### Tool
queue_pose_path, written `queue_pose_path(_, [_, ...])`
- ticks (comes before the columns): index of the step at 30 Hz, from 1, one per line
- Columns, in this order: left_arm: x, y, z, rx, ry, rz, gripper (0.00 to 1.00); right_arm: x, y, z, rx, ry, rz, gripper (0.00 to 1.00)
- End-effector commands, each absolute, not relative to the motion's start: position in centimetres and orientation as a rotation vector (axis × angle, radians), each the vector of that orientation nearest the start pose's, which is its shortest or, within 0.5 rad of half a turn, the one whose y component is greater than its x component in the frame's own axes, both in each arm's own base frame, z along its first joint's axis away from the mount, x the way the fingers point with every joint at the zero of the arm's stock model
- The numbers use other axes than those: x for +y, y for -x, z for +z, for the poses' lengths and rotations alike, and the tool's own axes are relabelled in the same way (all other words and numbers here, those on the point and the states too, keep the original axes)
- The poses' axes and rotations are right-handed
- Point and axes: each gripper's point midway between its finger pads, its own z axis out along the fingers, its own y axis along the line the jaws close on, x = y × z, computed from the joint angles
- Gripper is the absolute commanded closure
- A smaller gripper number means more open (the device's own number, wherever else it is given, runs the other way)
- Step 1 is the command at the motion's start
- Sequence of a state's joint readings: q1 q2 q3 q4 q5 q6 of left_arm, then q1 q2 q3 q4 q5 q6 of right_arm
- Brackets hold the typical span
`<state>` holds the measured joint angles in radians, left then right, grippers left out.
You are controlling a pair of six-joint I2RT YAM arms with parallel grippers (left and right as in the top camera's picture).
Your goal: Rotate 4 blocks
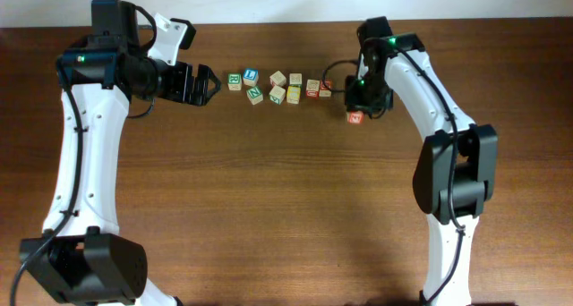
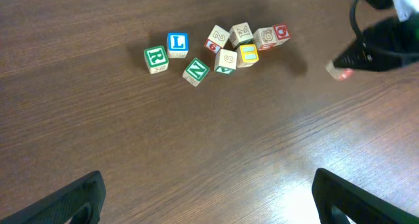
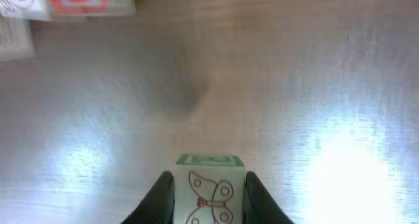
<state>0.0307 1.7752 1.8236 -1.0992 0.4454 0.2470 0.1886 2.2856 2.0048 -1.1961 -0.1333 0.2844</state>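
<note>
Brown wood-grain bench [image 1: 269, 208] fills the overhead view, w/ a pale wall strip [image 1: 269, 2] along the far edge.

1. Cube row. Small alphabet cubes lie in a loose row at the far-centre of the bench, between the two arms.
- From the left arm's end: green "R" cube [image 2: 156, 58], then blue "L" cube [image 2: 177, 43] just beside it.
- Green-letter block [image 2: 196, 71] sits slightly nearer the robot than those two, turned at an angle. Its letter reads "Z" or "N" depending on view.
- Next comes a tight cluster. It incl. the red-print block [image 2: 217, 39] on its far side and the yellow-face cube [image 2: 248, 54] on its near side.
- At the right arm's end, the red-face block [image 2: 281, 32] touches a pale cube [image 2: 265, 37].

2. R pincer [image 3: 209, 201]. It is pinching the held block [image 3: 209, 185], one finger on each side face, both in contact.
- The face toward the wrist cam shows a butterfly outline. The adjoining far face carries green print.
- In the overhead view this block looks reddish.
- It is apart from the cluster, off the row's right end and nearer the robot.
- It is lifted off the bench.

3. L pincer [image 1: 208, 82]. It is spread wide and holds nothing. It hovers off the row's left end, near the green "R" cube but not touching it.
</note>
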Motion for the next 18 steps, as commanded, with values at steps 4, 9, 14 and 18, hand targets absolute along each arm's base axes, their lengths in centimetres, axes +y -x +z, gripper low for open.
queue_pose_path(4, [-5.9,-43.4,25.3,2.472,-0.434,-0.464,0.01,11.7,-40.9,6.8,3.234,-0.096,0.204,0.73])
queue_pose_path(9, [-5.9,-43.4,25.3,2.472,-0.434,-0.464,0.01,13.0,-39.2,6.2,3.277,0.013,0.102,0.69])
queue_pose_path(14, [-5.9,-43.4,25.3,2.472,-0.433,-0.463,0.01,13.4,-36.9,3.9,3.346,0.038,0.060,0.69])
queue_pose_path(18, [-5.9,-43.4,25.3,2.472,-0.434,-0.464,0.01,13.2,-36.3,2.7,3.365,0.020,0.049,0.69])
